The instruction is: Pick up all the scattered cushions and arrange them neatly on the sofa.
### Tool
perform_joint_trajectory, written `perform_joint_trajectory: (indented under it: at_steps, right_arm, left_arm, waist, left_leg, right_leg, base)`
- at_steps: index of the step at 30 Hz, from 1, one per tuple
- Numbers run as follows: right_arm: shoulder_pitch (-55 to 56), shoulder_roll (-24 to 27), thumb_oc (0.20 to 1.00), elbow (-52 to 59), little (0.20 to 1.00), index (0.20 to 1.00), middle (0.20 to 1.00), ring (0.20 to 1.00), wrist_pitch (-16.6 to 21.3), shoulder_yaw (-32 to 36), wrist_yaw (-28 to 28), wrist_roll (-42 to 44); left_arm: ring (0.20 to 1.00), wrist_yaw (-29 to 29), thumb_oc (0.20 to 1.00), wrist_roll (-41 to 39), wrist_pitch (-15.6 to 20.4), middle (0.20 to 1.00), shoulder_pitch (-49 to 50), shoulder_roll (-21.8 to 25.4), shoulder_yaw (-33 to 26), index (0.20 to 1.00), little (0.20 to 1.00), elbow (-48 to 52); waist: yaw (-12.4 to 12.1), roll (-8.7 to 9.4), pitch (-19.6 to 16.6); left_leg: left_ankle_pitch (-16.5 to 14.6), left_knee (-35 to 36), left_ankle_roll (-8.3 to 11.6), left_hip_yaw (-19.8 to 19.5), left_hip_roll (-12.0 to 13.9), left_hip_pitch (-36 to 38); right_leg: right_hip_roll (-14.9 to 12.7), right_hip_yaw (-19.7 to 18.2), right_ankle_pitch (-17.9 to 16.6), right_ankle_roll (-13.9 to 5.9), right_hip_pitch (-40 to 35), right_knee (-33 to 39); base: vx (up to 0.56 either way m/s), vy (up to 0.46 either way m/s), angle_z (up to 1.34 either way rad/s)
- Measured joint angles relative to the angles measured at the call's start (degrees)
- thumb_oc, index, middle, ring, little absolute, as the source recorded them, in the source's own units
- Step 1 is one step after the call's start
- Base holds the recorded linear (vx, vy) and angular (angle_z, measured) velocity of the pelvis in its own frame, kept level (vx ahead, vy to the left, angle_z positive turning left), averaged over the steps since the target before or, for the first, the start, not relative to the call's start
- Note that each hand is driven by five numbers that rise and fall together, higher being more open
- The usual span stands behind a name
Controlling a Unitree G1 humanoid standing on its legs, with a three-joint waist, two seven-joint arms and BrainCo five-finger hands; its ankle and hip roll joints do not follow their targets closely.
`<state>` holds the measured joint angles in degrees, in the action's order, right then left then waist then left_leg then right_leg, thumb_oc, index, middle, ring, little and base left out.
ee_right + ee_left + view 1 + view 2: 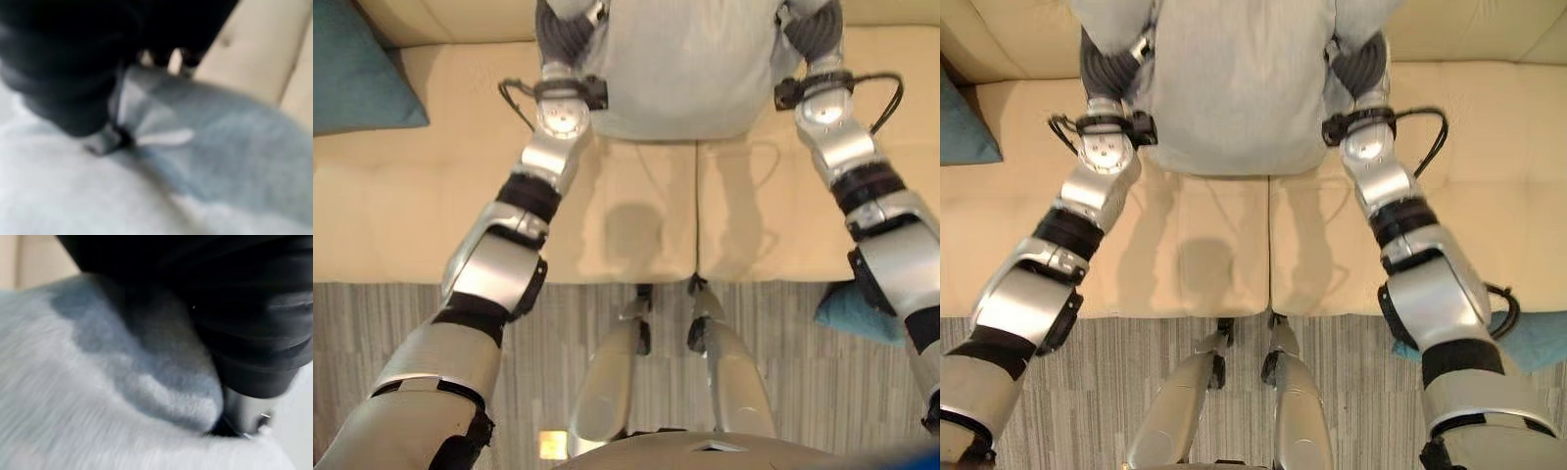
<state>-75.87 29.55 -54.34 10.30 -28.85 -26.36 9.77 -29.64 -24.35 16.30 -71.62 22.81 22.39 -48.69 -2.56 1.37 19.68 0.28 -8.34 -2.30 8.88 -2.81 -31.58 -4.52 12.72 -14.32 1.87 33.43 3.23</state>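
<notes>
A light grey cushion [685, 69] is held up over the cream sofa's seat [411, 215], between both arms. My left hand [563, 34] grips its left upper side; in the left wrist view the thumb [244, 413] digs into the grey cloth [98, 396]. My right hand [1361, 59] holds the other side, and in the right wrist view the cloth [234, 137] creases where the hand [73, 63] pinches it. A teal cushion [357, 69] lies on the sofa at the far left. Another teal cushion [1538, 338] lies on the floor at the right, partly behind my right arm.
The sofa's backrest [1469, 29] runs along the far side. A seam [1269, 245] splits the seat into two pads under the held cushion. Striped grey carpet [372, 323] lies in front of the sofa's edge.
</notes>
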Motion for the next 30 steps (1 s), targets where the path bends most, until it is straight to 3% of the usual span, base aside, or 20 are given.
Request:
perform_joint_trajectory:
  at_steps: [3, 10, 13, 17, 19, 22, 23, 26, 28, 30]
  right_arm:
    - [-3.9, 0.1, 1.000, -4.7, 1.000, 1.000, 1.000, 1.000, -2.5, -4.3, -2.5, -4.5]
    - [-7.5, -1.8, 1.000, -7.3, 1.000, 1.000, 1.000, 1.000, -5.7, -3.4, -5.9, -7.9]
    - [-8.0, 1.2, 1.000, -4.4, 1.000, 1.000, 1.000, 1.000, -5.8, -3.3, -5.6, -7.8]
    - [-7.2, 9.9, 1.000, 2.1, 1.000, 1.000, 1.000, 1.000, -4.8, -5.6, -2.3, -7.0]
    - [-5.1, 12.9, 1.000, 4.3, 1.000, 1.000, 1.000, 1.000, -4.3, -6.0, -1.3, -6.5]
    - [4.3, 16.1, 1.000, 14.4, 1.000, 1.000, 1.000, 1.000, -2.2, -3.1, 1.2, -5.9]
    - [15.6, 16.4, 1.000, 25.3, 1.000, 1.000, 1.000, 1.000, -0.9, 4.1, 3.4, -5.9]
    - [30.3, 16.4, 1.000, 28.3, 1.000, 1.000, 1.000, 1.000, -0.1, 7.4, 6.0, -5.9]
    - [44.7, 16.3, 1.000, 39.1, 1.000, 1.000, 1.000, 1.000, 1.1, 14.3, 9.4, -5.6]
    - [57.9, 15.3, 1.000, 39.7, 1.000, 1.000, 1.000, 1.000, 1.5, 16.7, 13.0, -5.5]
  left_arm:
    - [1.000, -0.4, 1.000, -3.8, 0.1, 1.000, -2.9, 0.5, -0.1, 1.000, 1.000, -3.7]
    - [1.000, -0.9, 1.000, -6.9, 0.2, 1.000, -4.2, 3.8, -0.8, 1.000, 1.000, -3.8]
    - [1.000, -0.5, 1.000, -7.2, 0.7, 1.000, -4.3, 8.8, -1.8, 1.000, 1.000, -0.4]
    - [1.000, 2.1, 1.000, -7.1, 1.1, 1.000, -0.4, 16.6, -2.1, 1.000, 1.000, 8.9]
    - [1.000, 2.3, 1.000, -7.2, 3.1, 1.000, 3.4, 17.4, -2.6, 1.000, 1.000, 12.6]
    - [1.000, 4.5, 1.000, -7.6, 4.4, 1.000, 14.7, 16.2, -5.8, 1.000, 1.000, 23.2]
    - [1.000, 6.1, 1.000, -7.4, 4.3, 1.000, 25.3, 15.5, -10.0, 1.000, 1.000, 32.7]
    - [1.000, 7.7, 1.000, -6.3, 3.9, 1.000, 39.0, 14.5, -11.1, 1.000, 1.000, 35.6]
    - [1.000, 11.9, 1.000, -5.9, 4.1, 1.000, 50.9, 13.3, -15.8, 1.000, 1.000, 43.2]
    - [1.000, 15.7, 1.000, -5.8, 2.9, 1.000, 62.1, 12.9, -16.2, 1.000, 1.000, 43.7]
  waist:
    - [1.1, 0.03, 0.0]
    - [1.7, 0.14, 0.0]
    - [1.8, 0.12, 0.0]
    - [1.6, 0.04, 0.0]
    - [1.5, -0.14, -0.4]
    - [1.6, -0.18, -1.0]
    - [1.7, -0.28, -1.7]
    - [1.5, -0.53, -2.1]
    - [1.5, -0.71, -2.3]
    - [1.6, -1.20, -3.0]
  left_leg:
    - [0.0, -0.3, 0.00, 0.3, 0.0, 0.1]
    - [0.1, 0.2, -0.11, 1.8, 0.0, 1.1]
    - [0.2, 0.6, -0.18, 2.1, 0.1, 1.8]
    - [1.5, 4.5, 0.41, 2.1, 0.0, 7.2]
    - [1.5, 5.4, 0.43, 1.7, 0.0, 10.2]
    - [1.5, 6.7, 0.53, 1.6, 0.0, 13.4]
    - [1.6, 8.1, 0.63, 1.6, 0.0, 15.3]
    - [1.7, 9.3, 0.82, 1.2, 0.1, 18.5]
    - [1.7, 10.1, 0.88, 0.8, 0.2, 19.9]
    - [1.4, 10.8, 1.26, 0.1, 0.6, 23.2]
  right_leg:
    - [0.0, -0.9, -0.2, -0.01, 0.1, -0.1]
    - [0.2, -2.5, -0.9, 0.32, 0.0, -0.1]
    - [0.3, -2.6, -1.1, 0.31, -0.5, 0.0]
    - [0.6, -2.6, -0.8, 0.31, -4.2, 0.5]
    - [0.7, -2.5, -0.7, 0.20, -7.2, 1.3]
    - [0.8, -2.4, 0.1, -0.36, -10.1, 1.7]
    - [1.0, -2.4, 0.7, -0.73, -11.4, 1.8]
    - [1.2, -2.1, 1.6, -0.67, -14.1, 1.8]
    - [1.4, -1.6, 2.0, -0.75, -15.2, 1.9]
    - [1.7, -0.9, 3.3, -1.02, -18.6, 1.9]
  base:
    - [0.03, 0.027, -0.09]
    - [0.04, 0.015, -0.11]
    - [0.06, -0.003, -0.04]
    - [0.05, -0.017, -0.03]
    - [0.04, -0.022, 0.02]
    - [0.09, -0.031, 0.00]
    - [0.07, -0.018, -0.01]
    - [0.10, -0.036, 0.04]
    - [0.09, -0.030, 0.07]
    - [0.09, -0.053, 0.12]
